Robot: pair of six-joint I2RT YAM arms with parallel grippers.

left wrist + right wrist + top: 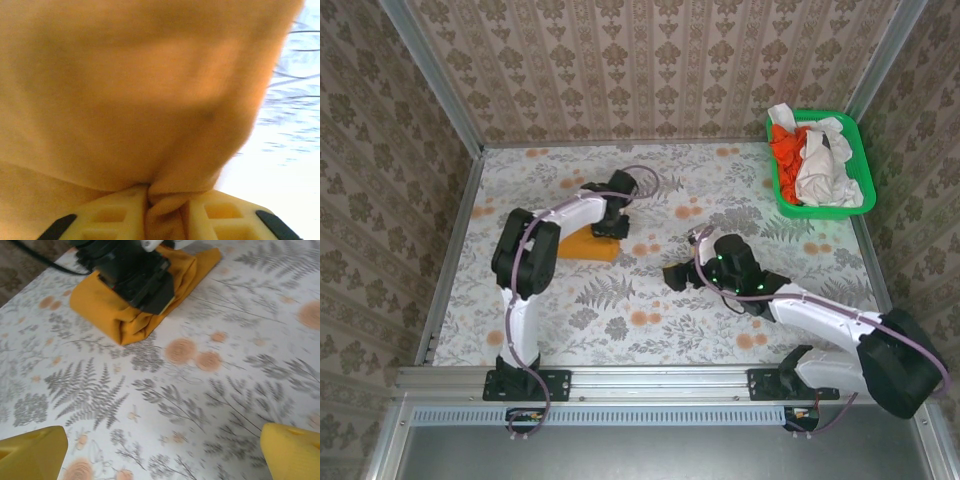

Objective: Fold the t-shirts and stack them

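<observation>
A folded mustard-orange t-shirt (582, 247) lies on the flowered table left of centre. My left gripper (612, 228) sits at its right edge, and in the left wrist view a fold of that t-shirt (125, 90) is pinched between the cream fingers (220, 215) of the left gripper (166, 212). My right gripper (676, 276) hovers over bare table to the right, apart from the cloth. Its yellow fingertips (30, 455) stand wide with nothing between them, right gripper (162, 455) facing the mustard t-shirt (100, 305). A red-orange t-shirt (785, 150) and white t-shirts (820, 165) lie crumpled in the basket.
The green plastic basket (861, 150) stands at the back right corner. Patterned walls close the table at the back and both sides. A metal rail (650, 380) runs along the near edge. The left arm's black wrist (132, 272) rests over the mustard cloth.
</observation>
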